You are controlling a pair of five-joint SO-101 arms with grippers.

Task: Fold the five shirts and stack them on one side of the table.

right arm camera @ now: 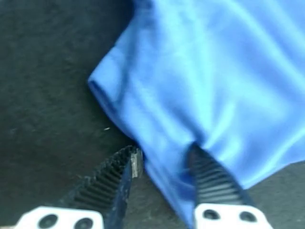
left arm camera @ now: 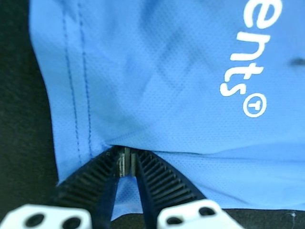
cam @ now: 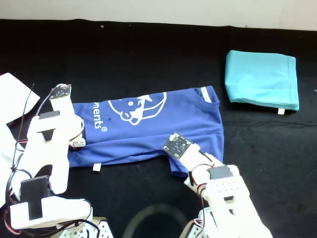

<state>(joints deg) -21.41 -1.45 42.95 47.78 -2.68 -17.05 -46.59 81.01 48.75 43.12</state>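
pinching blue shirt (left arm camera: 167, 86), left hand (left arm camera: 126, 162), right hand (right arm camera: 164, 157) straddling

A robotics lab bench.
Black-covered table (cam: 148, 54) meets a pale wall (cam: 148, 9); two white robot arms (cam: 47, 153) sit at its near edge.

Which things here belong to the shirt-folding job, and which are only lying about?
Belong to the job:
blue shirt
folded turquoise shirt
white cloth at the table's left edge, probably another shirt
left gripper, shut on the blue shirt
right gripper, at its edge

Not part of it:
black table, merely the work surface
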